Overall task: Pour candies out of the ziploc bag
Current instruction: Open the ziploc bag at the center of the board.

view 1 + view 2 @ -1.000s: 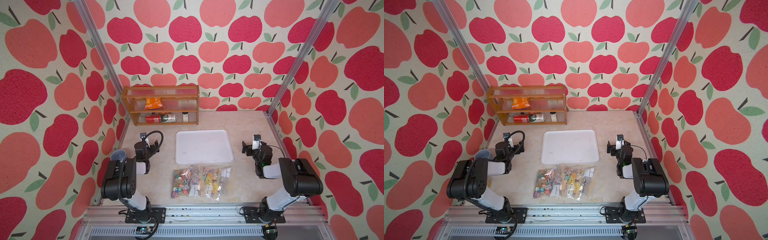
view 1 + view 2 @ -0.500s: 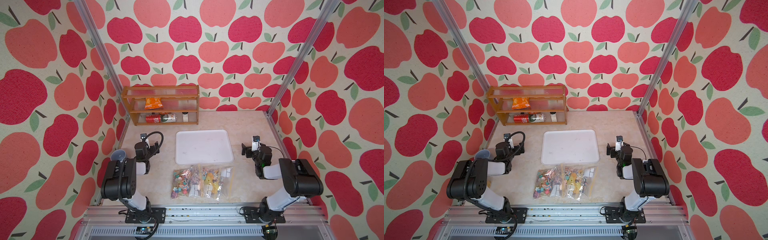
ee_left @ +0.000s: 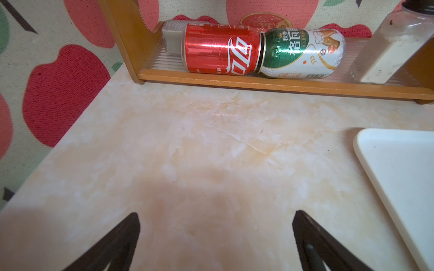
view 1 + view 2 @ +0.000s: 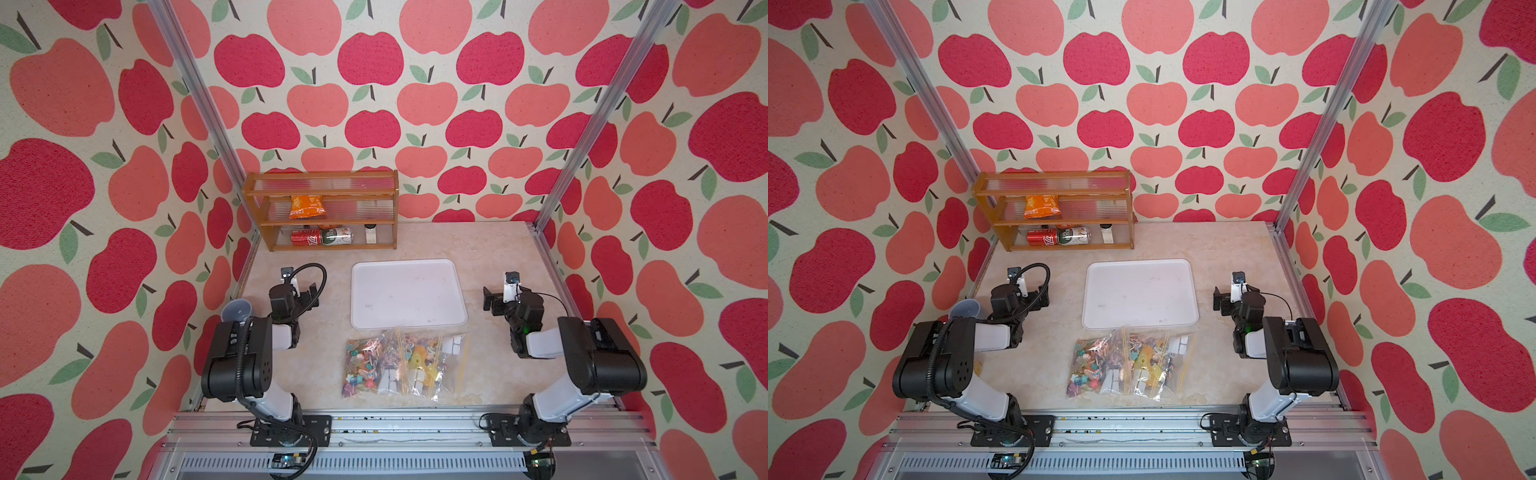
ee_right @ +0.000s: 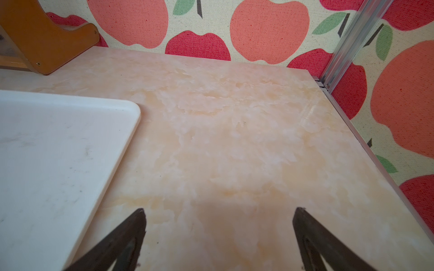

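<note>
In both top views, shows a clear ziploc bag (image 4: 446, 380) lying flat on the tabletop (image 4: 478, 249) at the middle of its front edge, stuffed with candies (image 4: 365, 370): bright little sweets and lollipops on pale sticks, all inside the plastic. Places a white tray (image 4: 407, 295) mid-table, front rim just beside the bag's far edge; cannot tell whether touching. Sets the left gripper (image 4: 312, 293) off the tray's left side and the right gripper (image 4: 490, 300) off its right side, both low over the marble-look surface, well apart from the bag, holding nothing. Puts a wooden shelf (image 4: 320, 189) in the back left corner, carrying an orange snack packet (image 4: 306, 206) on the middle level and, on the lowest, a red can (image 4: 306, 237), a green-and-white can (image 4: 338, 236) and a small jar (image 4: 371, 234). Catches a grey cup (image 4: 237, 309) at the left edge, beside the left arm (image 4: 241, 357).

From the left wrist, looks past two dark fingers (image 3: 122, 239) spread wide over the tabletop toward the shelf's lowest level: both cans on their sides, end to end, the jar standing next to them, a corner of the tray just in frame.

From the right wrist, shows the fingers (image 5: 314, 234) likewise spread wide, nothing between them, the tray's corner alongside and the tabletop's back right corner beyond.
</note>
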Robot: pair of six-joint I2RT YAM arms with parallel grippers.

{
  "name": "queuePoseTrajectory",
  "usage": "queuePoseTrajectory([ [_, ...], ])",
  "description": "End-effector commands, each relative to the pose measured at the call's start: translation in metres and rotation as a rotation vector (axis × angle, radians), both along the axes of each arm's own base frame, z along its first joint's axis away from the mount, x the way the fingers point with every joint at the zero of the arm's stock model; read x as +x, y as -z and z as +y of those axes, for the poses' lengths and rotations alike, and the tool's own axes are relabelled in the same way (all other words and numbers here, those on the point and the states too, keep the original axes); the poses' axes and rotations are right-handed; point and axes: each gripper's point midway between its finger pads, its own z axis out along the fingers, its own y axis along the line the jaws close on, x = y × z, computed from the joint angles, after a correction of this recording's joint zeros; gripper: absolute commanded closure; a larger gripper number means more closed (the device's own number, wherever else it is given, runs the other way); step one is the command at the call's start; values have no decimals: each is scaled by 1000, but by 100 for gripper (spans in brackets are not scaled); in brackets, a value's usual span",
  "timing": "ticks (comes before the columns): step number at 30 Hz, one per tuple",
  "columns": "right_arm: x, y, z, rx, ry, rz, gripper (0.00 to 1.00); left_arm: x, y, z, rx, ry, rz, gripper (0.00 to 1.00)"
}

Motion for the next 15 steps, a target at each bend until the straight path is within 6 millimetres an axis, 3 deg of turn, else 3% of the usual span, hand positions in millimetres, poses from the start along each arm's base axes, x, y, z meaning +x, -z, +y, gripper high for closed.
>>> queuePoseTrajectory([
  [1,4,-11,1,-9,-10,-24,1,-4,-1,0,-24,-4,-3,1],
  [15,9,-13,-17,-16,100,-11,1,-2,-2,0,-54,29,0,0],
])
